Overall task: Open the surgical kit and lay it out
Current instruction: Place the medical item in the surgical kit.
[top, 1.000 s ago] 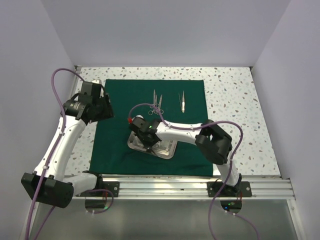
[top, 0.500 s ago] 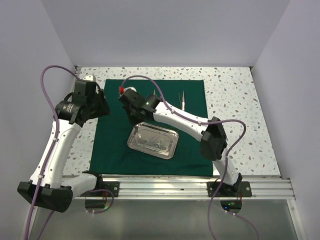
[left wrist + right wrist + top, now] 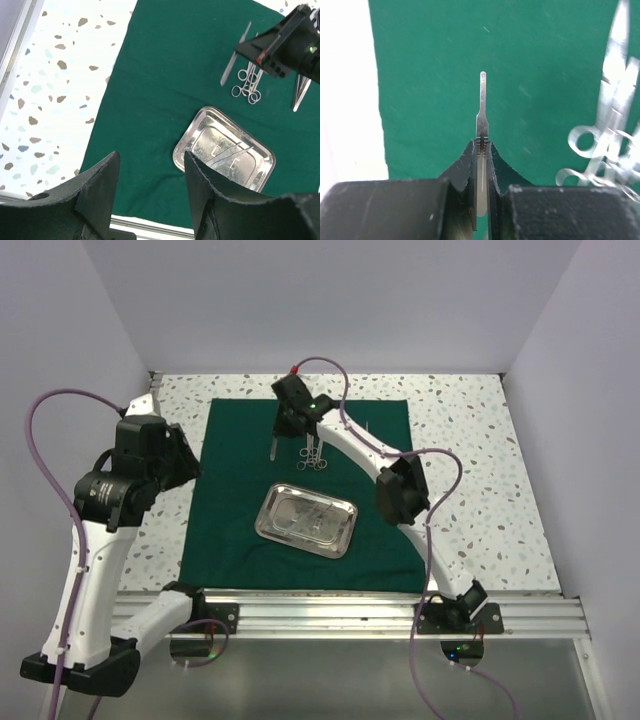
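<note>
The dark green cloth (image 3: 235, 490) lies spread flat on the table. The shiny steel tray (image 3: 305, 520) sits at its middle with slim instruments (image 3: 227, 152) in it. My right gripper (image 3: 290, 418) is over the far part of the cloth, shut on a slim flat silver instrument (image 3: 482, 107) that sticks out past the fingertips above the cloth. Ring-handled forceps (image 3: 313, 455) lie just right of it, also in the right wrist view (image 3: 605, 150). Tweezers (image 3: 300, 92) lie farther right. My left gripper (image 3: 151, 156) is open and empty, raised over the cloth's left side.
The speckled white tabletop (image 3: 470, 450) surrounds the cloth. A metal rail (image 3: 380, 610) runs along the near edge. Purple cables loop off both arms. White walls close in the back and sides.
My right gripper has moved from the tray to the far part of the cloth, carrying the slim instrument. My left arm has drawn back to the left and higher.
</note>
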### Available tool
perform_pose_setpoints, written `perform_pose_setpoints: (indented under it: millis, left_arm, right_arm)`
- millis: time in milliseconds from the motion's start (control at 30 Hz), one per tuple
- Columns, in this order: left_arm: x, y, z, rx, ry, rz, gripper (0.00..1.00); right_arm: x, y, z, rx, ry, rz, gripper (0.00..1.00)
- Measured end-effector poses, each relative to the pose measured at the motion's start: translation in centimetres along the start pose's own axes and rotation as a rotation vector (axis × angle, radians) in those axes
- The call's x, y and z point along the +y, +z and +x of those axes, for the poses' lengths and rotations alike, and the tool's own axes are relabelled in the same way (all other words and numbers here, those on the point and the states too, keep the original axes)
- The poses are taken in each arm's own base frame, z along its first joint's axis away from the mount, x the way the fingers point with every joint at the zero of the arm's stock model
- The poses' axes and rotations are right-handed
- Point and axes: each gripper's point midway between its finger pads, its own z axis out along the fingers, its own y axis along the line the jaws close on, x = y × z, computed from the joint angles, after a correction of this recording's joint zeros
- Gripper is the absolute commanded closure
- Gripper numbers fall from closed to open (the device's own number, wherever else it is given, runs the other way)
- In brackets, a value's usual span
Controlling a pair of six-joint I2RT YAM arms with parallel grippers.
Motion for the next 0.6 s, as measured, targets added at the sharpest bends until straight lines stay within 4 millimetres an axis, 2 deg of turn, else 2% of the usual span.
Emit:
perform_pose_setpoints:
  millis: [200,233,300,333,367,400,433,500,600]
  left_arm:
    - [0.8,-0.8,0.9,0.021,0.000,-0.018,0.42]
    - [1.1,-1.0,1.0,0.021,0.000,-0.023,0.42]
    - [1.4,-1.3,1.2,0.022,0.002,-0.032,0.42]
    - [1.6,-1.4,1.3,0.024,0.004,-0.038,0.42]
    - [1.7,-1.4,1.4,0.027,0.005,-0.046,0.42]
    - [1.9,-1.4,1.5,0.030,0.007,-0.052,0.42]
    - [2.0,-1.4,1.6,0.035,0.009,-0.058,0.42]
    - [2.1,-1.4,1.7,0.039,0.011,-0.062,0.43]
    - [2.0,-1.1,1.9,0.048,0.013,-0.064,0.45]
  right_arm:
    - [3.3,3.6,-0.8,-0.074,0.120,-0.122,1.00]
    - [3.6,4.1,-0.6,-0.078,0.136,-0.135,0.95]
    - [3.9,5.2,-0.1,-0.079,0.158,-0.151,0.69]
    - [4.0,5.7,0.3,-0.077,0.167,-0.157,0.42]
    - [4.0,6.1,0.5,-0.075,0.173,-0.159,0.33]
    - [4.0,6.4,0.8,-0.072,0.175,-0.159,0.13]
    - [4.0,6.6,0.9,-0.070,0.181,-0.162,0.07]
    - [4.0,6.7,1.0,-0.065,0.175,-0.167,0.03]
    - [4.4,6.5,0.3,-0.083,0.167,-0.191,0.03]
